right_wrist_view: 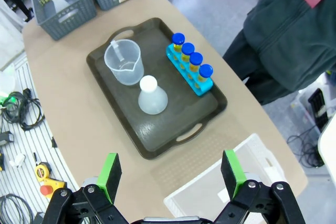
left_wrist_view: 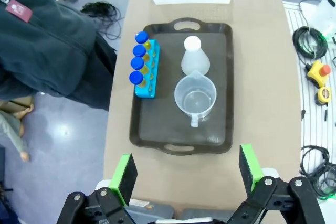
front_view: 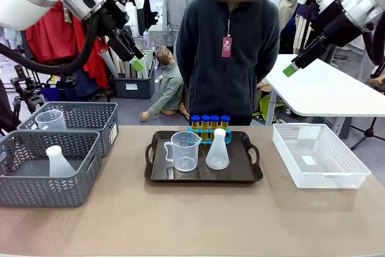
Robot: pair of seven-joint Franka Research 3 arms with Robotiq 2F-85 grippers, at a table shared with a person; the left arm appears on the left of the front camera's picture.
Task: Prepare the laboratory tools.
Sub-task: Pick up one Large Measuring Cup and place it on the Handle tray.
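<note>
Both sets of jaws stand wide apart and empty: left gripper (left_wrist_view: 186,174) and right gripper (right_wrist_view: 170,172) hang high above the table (front_view: 192,221). On the dark, glossy tray (front_view: 252,174), four blue-capped test tubes (front_view: 210,123) of yellow liquid sit in a blue rack along its far edge. Nearer, side by side, stand a clear handled measuring beaker (front_view: 183,151) and a translucent white conical flask (front_view: 217,150).

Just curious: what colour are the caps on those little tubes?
Blue caps on the tubes; clearest in the right wrist view.
</note>
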